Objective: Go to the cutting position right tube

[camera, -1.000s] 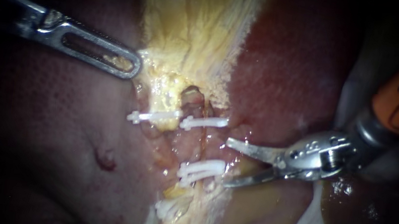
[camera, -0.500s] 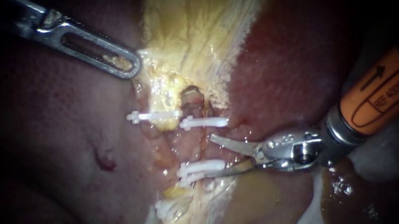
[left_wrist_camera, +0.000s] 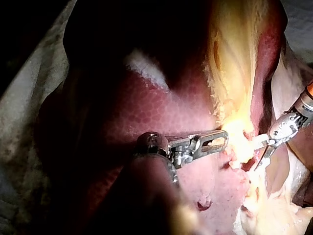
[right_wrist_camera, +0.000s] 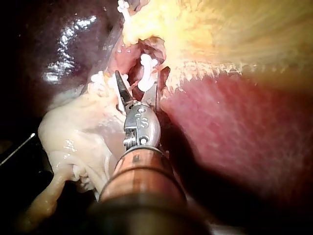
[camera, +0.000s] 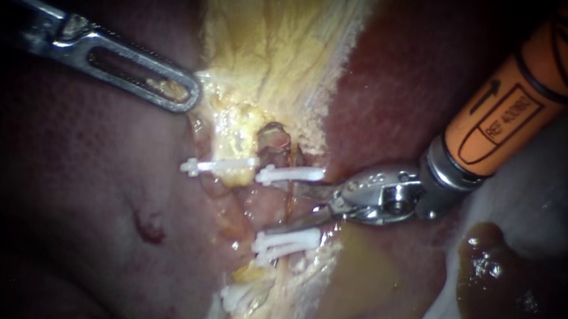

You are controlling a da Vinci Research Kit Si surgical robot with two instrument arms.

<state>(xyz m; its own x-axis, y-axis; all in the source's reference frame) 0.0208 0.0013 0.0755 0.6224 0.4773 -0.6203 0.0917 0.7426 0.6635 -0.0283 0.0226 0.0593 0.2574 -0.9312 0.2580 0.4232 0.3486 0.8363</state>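
Blades of the silver, orange-sleeved right instrument (camera: 291, 206) have advanced leftward to mid-frame, spread apart astride the pink right tube (camera: 270, 205) between its white plastic clips (camera: 289, 175), nearly positioned for cutting.

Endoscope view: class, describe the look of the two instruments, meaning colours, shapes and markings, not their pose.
The left instrument is bare grey metal; its flat, round-ended tip has a long slot. The right instrument has an orange sleeve with black printed markings, a silver collar, a shiny metal wrist with small pins, and two slim pointed jaws.
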